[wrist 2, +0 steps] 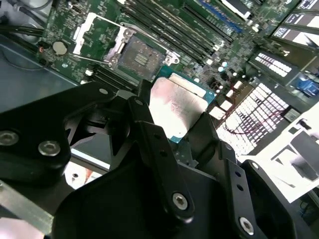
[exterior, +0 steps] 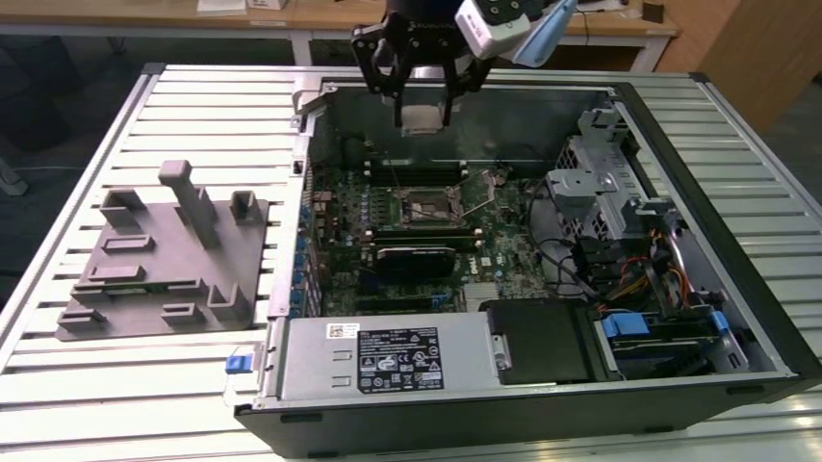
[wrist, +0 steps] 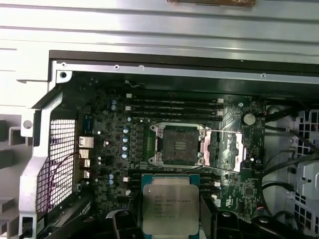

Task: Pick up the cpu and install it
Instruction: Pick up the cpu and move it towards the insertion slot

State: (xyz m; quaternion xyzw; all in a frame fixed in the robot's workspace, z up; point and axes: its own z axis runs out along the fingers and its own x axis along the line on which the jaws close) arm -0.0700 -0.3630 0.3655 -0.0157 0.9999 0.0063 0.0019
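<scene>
- In the exterior view, the black, angular gripper (exterior: 423,104) hangs pointing down over the far end of an open computer case (exterior: 514,414). It is clamped on the cpu (exterior: 422,119), a small pale square plate held in the air above the green motherboard (exterior: 337,217).
- In the same view the socket (exterior: 424,204), a dark square in a metal frame, lies below the cpu and well apart from it. A matte grey moulded fixture (exterior: 167,255) with upright posts sits on the ribbed metal table (exterior: 77,385), to the exterior view's left of the case.
- In the second wrist view, the cpu (wrist 2: 182,99) has a scuffed, silvery metal top with a thin teal rim. It is pinched at opposite edges by the gripper (wrist 2: 174,114), whose flat black fingers (wrist 2: 154,144) carry round bolt heads.
- Beyond the chip in that view, the socket (wrist 2: 139,55) stands open, its shiny load plate (wrist 2: 97,35) folded back beside it.
- In the first wrist view, the cpu (wrist: 170,201) is a flat grey lid with a green border, gripped on two sides by the gripper (wrist: 170,221).
- The socket (wrist: 178,144) is near the chip in this view, a bare dark square inside a silver frame. Long black memory slots (wrist: 174,107) run in parallel rows past it.
</scene>
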